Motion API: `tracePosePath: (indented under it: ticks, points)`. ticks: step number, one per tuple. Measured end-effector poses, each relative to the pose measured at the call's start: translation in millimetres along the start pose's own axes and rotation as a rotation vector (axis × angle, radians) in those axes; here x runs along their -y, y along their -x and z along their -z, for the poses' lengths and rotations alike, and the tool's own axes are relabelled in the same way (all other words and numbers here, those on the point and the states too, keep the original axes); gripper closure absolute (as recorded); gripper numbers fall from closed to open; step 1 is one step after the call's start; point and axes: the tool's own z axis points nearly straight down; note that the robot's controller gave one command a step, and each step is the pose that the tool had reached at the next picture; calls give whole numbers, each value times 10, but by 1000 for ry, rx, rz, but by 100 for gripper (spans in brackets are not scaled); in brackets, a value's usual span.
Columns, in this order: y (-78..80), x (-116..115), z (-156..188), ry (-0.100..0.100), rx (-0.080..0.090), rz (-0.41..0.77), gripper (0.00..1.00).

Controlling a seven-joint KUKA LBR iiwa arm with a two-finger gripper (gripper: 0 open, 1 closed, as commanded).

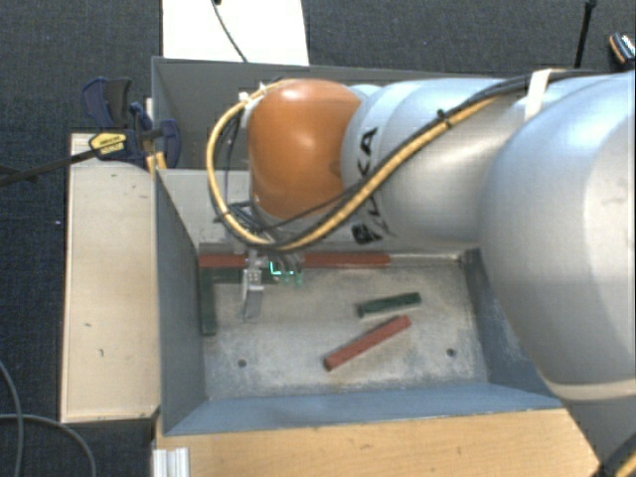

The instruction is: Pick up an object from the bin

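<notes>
Camera view is showing the tool (252, 299) hanging low in the bin's (288, 354) back-left corner, just beside a long red bar (343, 259) and a dark green bar (207, 306). Whether it is gripping, I cannot tell. Everything is lying on the floor, so lifting is probably remaining.

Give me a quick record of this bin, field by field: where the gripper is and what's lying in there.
bin: grey metal, four loose things
gripper: low, far corner at the view's left
nearest things: long red-brown bar along the far wall; dark green bar along the view's left wall
mid-floor: short dark green block; red-brown block, lying apart
</notes>
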Motion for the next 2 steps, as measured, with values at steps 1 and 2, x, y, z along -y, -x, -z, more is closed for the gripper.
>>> tracePosePath:
  ticks: [1,2]
  points:
    - [-108,539,624,1,14,-5,0]
    - [-492,999,-25,-3,-1,29,0]
